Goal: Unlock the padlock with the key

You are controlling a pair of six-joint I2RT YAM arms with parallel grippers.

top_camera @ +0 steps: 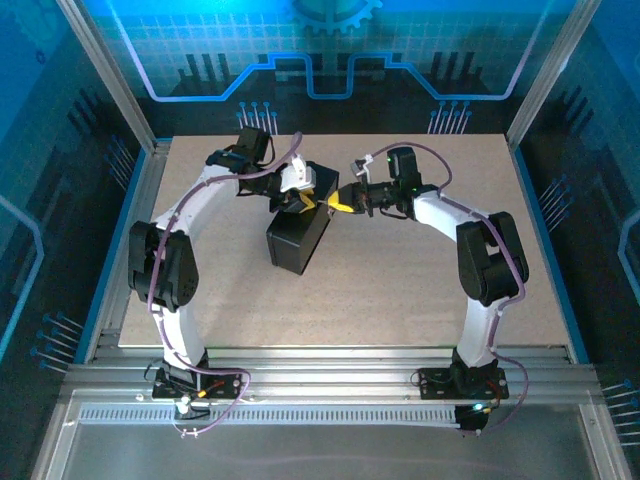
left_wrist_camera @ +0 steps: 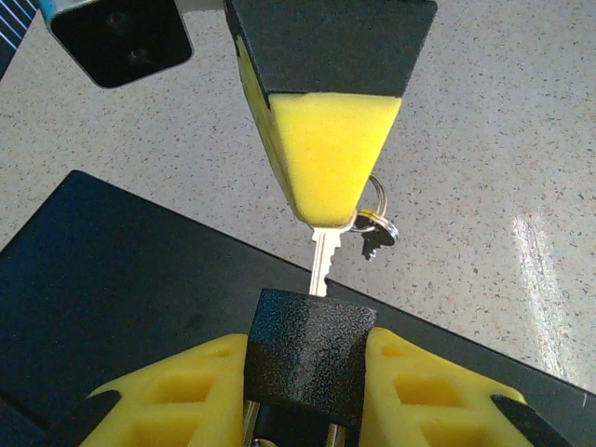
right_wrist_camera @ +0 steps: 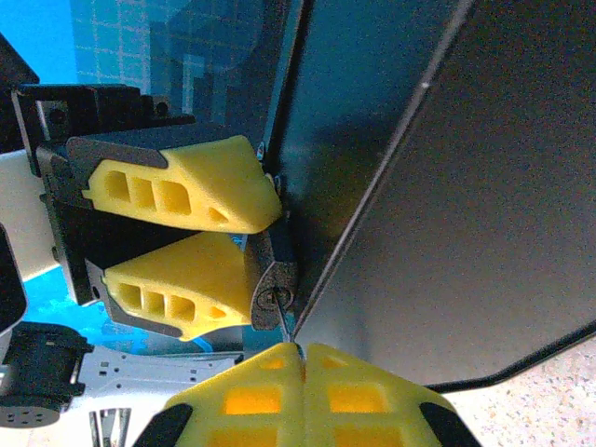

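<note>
Left pincer (left_wrist_camera: 307, 345): narrow, clamped on both sides of the padlock (left_wrist_camera: 312, 372), bottom centre of the left wrist view.
Right pincer (right_wrist_camera: 300, 354): pressed fully together, pinching the key (left_wrist_camera: 321, 263) by its head; comes in from the top edge of the left wrist view.
Key: thin pale metal blade pointing straight down out of the right pincer's yellow tip, at the centre of the left wrist view; its end meets the padlock's upper edge.
Keyhole (right_wrist_camera: 271, 300): left of centre, low in the right wrist view, with the blade running up to it from the bottom pincer; depth of entry cannot be told.
Padlock: black, rough-textured body, in front of the black box (top_camera: 298, 242) in the left wrist view.
Key ring (left_wrist_camera: 376, 207): hanging just right of the right pincer's tip, carrying a small second key (left_wrist_camera: 377, 237), apart from the padlock.
Black box: centre of the top view, lying on the table (top_camera: 400, 290), its upper end beneath the two pincers.
Arms: both bent inward in the top view, pincers tip to tip above centre.
Table: speckled beige.
</note>
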